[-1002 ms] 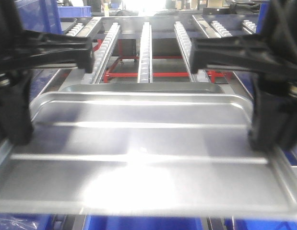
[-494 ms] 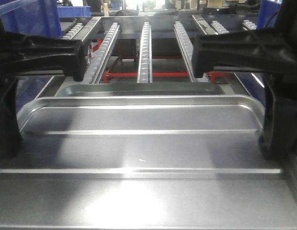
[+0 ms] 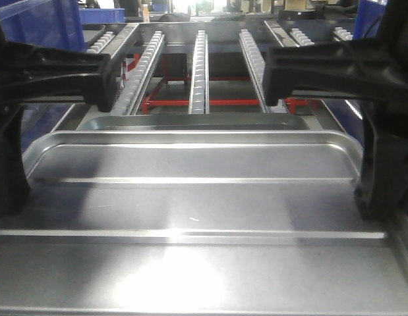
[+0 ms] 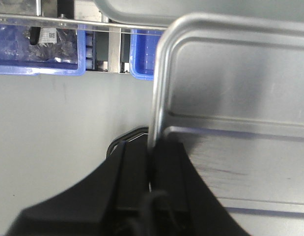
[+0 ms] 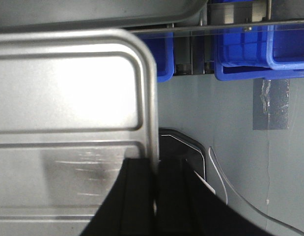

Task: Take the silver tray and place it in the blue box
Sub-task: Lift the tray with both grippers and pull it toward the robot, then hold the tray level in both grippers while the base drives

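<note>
The silver tray, shiny shallow metal with rounded corners, a sloped rim and two long raised ribs, lies level across the front view, which alone shows white roller rails and a red frame beyond the tray's far edge. The wrist views add the grips: the left hand is clamped on the tray's left rim and the right hand on its right rim (each thin rim runs into the slot between two black fingers), with a smooth grey floor beside the tray and blue plastic bins past its far corners.
</note>
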Controlling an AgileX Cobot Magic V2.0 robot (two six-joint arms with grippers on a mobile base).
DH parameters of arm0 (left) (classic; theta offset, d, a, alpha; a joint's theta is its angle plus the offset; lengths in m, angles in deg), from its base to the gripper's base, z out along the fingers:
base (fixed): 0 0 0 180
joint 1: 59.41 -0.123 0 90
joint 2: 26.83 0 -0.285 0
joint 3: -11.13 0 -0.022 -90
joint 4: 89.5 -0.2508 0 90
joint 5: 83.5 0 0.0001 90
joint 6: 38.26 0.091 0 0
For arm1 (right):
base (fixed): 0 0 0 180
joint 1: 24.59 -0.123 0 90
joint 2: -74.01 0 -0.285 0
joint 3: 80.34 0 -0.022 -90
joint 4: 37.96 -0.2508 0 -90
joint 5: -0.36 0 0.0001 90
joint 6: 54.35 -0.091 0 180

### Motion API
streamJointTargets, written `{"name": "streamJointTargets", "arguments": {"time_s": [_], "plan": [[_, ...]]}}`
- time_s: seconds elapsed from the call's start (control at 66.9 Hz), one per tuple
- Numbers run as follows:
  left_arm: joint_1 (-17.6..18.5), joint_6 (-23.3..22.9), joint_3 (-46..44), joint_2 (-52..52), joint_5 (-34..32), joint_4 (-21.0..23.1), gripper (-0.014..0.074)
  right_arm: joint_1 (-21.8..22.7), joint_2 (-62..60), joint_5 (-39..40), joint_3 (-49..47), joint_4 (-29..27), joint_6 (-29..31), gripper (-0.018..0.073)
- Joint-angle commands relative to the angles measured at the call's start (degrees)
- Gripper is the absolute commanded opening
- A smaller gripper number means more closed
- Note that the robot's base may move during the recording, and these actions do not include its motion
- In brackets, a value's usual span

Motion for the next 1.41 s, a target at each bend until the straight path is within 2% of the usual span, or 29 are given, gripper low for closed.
{"name": "streamJointTargets", "arguments": {"time_s": [0.0,1.391], "plan": [[0.6,-0.1,-1.9,-1.7,-2.0,-0.3,-0.0100,-0.2,-1.7,3.7,-1.5,1.5,-0.3,0.0057],[0.6,-0.1,-1.9,-1.7,-2.0,-0.3,-0.0100,-0.2,-1.7,3.4,-1.5,1.5,-0.3,0.0057]]}}
